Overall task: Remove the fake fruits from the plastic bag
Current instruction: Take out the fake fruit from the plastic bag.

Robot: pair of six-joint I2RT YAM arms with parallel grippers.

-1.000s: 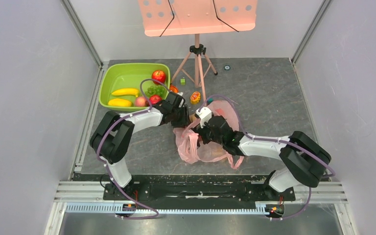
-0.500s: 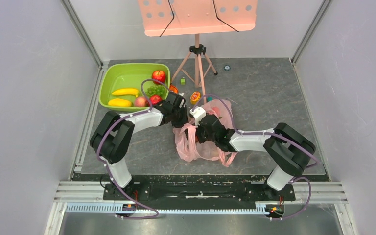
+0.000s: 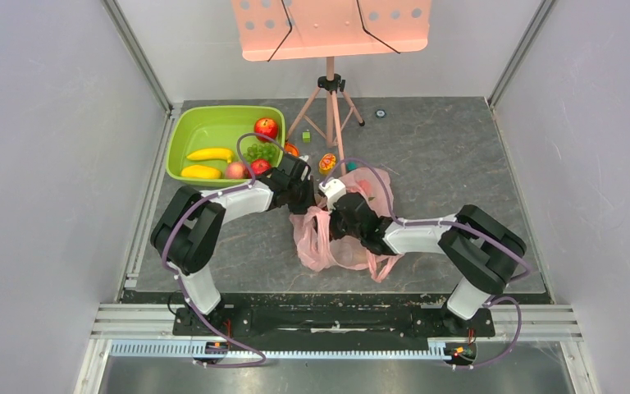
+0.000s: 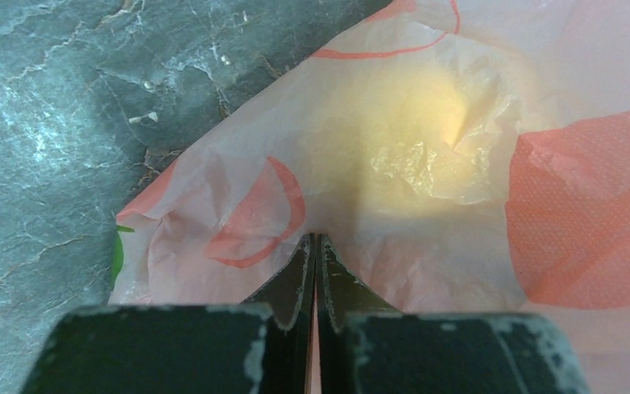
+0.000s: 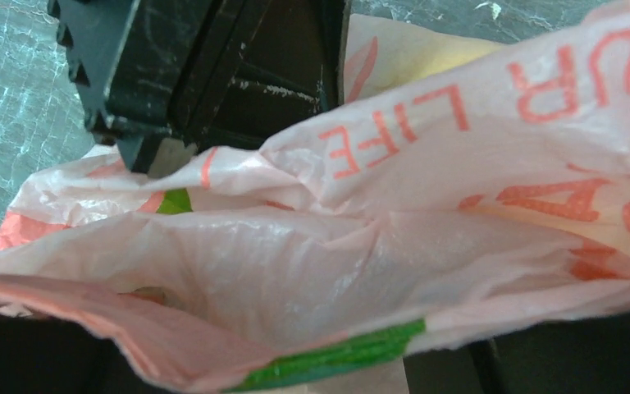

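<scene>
The pink plastic bag lies crumpled between my two grippers. My left gripper is shut on the bag's film at its far left edge; in the left wrist view the jaws are pressed together with a pink sliver between them. A yellow fruit shape glows through the film beyond them. My right gripper is at the bag's mouth, and the bag drapes over its fingers and hides them. Bananas, red apples and a peach lie in the lime-green basin.
A pink music stand's tripod stands behind the bag. A small orange-yellow toy and a green cube lie near its feet. My left gripper's black body shows close in the right wrist view. Grey walls close both sides.
My right arm has moved slightly left and down, and the bag's right side has shifted slightly left. My left gripper has stayed put, and has now shut on the film.
</scene>
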